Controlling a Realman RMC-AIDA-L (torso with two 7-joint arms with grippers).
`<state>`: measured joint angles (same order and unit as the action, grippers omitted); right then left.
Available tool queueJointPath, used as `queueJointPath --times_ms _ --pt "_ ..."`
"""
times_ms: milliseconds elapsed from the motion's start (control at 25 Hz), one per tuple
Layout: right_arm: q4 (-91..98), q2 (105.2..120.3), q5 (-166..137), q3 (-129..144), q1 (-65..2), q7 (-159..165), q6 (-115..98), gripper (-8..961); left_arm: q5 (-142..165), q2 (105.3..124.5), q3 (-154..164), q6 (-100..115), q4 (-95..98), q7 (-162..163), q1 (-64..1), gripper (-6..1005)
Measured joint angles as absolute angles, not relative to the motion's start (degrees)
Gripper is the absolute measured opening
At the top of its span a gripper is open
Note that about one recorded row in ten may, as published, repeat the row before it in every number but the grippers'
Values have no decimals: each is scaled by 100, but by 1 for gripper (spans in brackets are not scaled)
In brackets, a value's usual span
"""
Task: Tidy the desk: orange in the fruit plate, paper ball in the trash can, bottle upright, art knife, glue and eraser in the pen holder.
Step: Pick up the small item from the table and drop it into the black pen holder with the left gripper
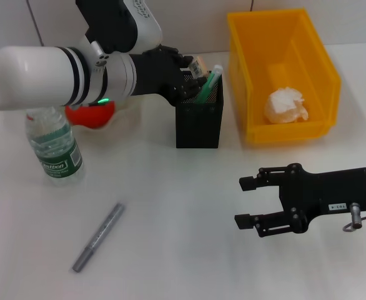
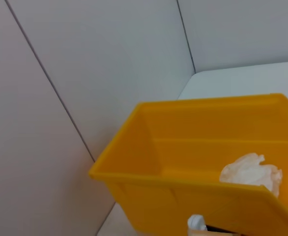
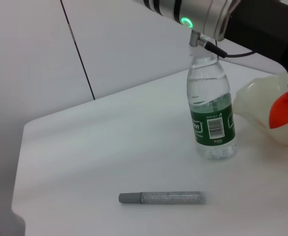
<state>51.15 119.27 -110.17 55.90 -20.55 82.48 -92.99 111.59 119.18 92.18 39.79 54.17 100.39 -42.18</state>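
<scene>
My left gripper (image 1: 186,74) hangs over the rim of the black mesh pen holder (image 1: 198,122) at the back centre. A tan eraser-like piece (image 1: 199,64) shows right at its tip, and a green-and-white glue stick (image 1: 209,80) stands in the holder. The grey art knife (image 1: 98,237) (image 3: 163,197) lies flat near the front left. The bottle (image 1: 53,147) (image 3: 210,118) stands upright at the left. Behind it the orange (image 1: 89,115) (image 3: 286,118) sits in the pale fruit plate (image 3: 254,101). The paper ball (image 1: 286,105) (image 2: 252,172) lies in the yellow trash can (image 1: 242,75). My right gripper (image 1: 252,203) is open and empty at the front right.
The yellow bin (image 2: 149,196) stands close to the right of the pen holder, against the back wall. My left arm (image 1: 45,75) stretches across above the bottle and the plate. Bare white table lies between the knife and my right gripper.
</scene>
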Motion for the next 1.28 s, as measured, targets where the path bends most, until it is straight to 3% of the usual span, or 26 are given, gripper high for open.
queueJointPath --times_ms 800,1280 --pt "5116 11927 -11012 5590 -2068 8243 -9299 766 11162 11917 9666 3369 5335 10108 -4217 565" --pt "5115 11922 -11012 5590 -2075 8244 -9281 766 11208 11918 9676 3579 5439 10259 -4242 790"
